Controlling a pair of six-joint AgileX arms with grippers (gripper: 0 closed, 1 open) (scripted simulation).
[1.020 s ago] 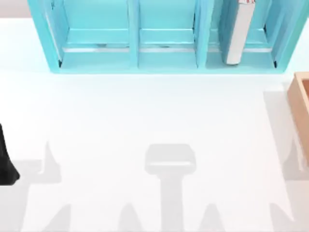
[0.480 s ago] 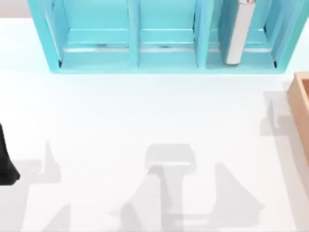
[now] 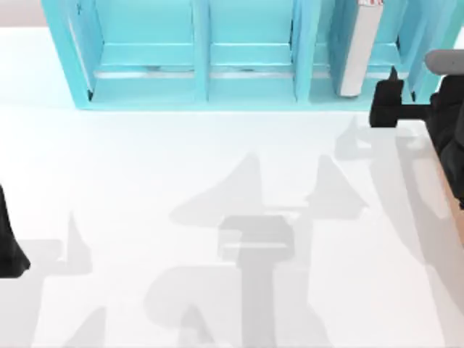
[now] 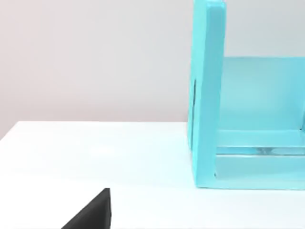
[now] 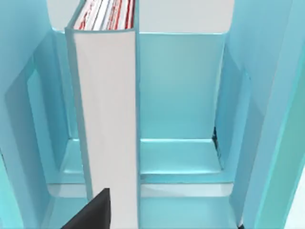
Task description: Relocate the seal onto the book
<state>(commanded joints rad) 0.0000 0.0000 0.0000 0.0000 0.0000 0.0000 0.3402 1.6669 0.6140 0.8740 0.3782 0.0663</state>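
The book (image 3: 359,51) stands upright on end in the rightmost compartment of the light-blue shelf unit (image 3: 199,87) at the far side of the table (image 3: 217,167). In the right wrist view the book (image 5: 107,119) presents a tall white face framed by thin teal cover edges, with red and white print at its top. It stands close to one compartment wall, with open space on its other side.

I judge it thick, stiff and fairly heavy, with smooth hard covers that could slip. The best hold looks to be across its thickness, cover to cover, low on the white face. The seal will need a flat cover to rest on, so the book probably has to come out and lie down first.

My right gripper (image 3: 384,105) hovers just in front of that compartment, facing the book and apart from it. I cannot tell whether it is open or closed.

My left arm (image 3: 9,246) is parked at the table's left edge. I cannot tell its gripper's state either.
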